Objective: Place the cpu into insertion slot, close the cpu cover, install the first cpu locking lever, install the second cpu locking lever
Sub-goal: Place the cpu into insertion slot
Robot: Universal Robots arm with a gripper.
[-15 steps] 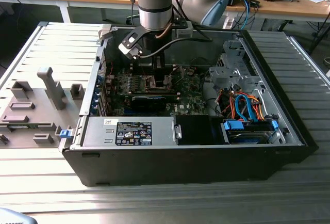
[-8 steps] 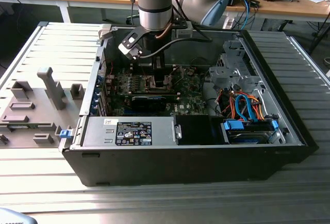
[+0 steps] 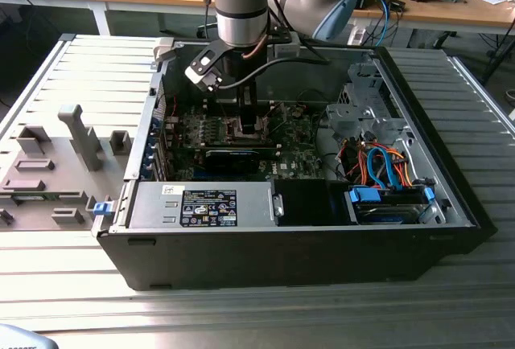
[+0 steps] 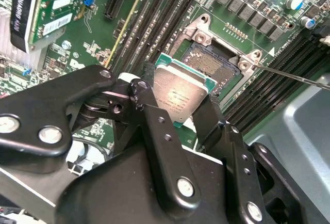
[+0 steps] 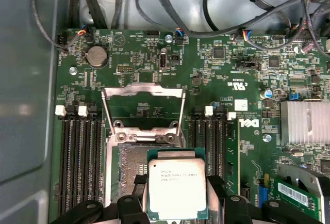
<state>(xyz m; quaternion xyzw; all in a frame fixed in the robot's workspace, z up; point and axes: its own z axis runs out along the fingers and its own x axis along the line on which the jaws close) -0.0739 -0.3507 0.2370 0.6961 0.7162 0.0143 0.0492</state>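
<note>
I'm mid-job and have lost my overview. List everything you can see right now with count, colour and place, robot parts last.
cpu: 1, silver-grey top, held by the hand above the slot, not seated.
insertion slot: 1, dark centre, silver rim, empty, on the motherboard.
cpu cover: 1, silver frame, swung open off the slot.
motherboard: 1, green, inside the case.
memory slots: several, black, either side of the slot.
heatsink: 1, silver, on the motherboard.
graphics card: 1, black, inside the case.
cables: several, blue and orange, case's exterior-view right.
computer case: 1, black, open, on the table.
table: 1, grey slatted metal.
fixture tray: 1, grey, exterior view's left.
arm: 1, grey, reaching into the case.
hand: 1, black, shut on the cpu.
</note>
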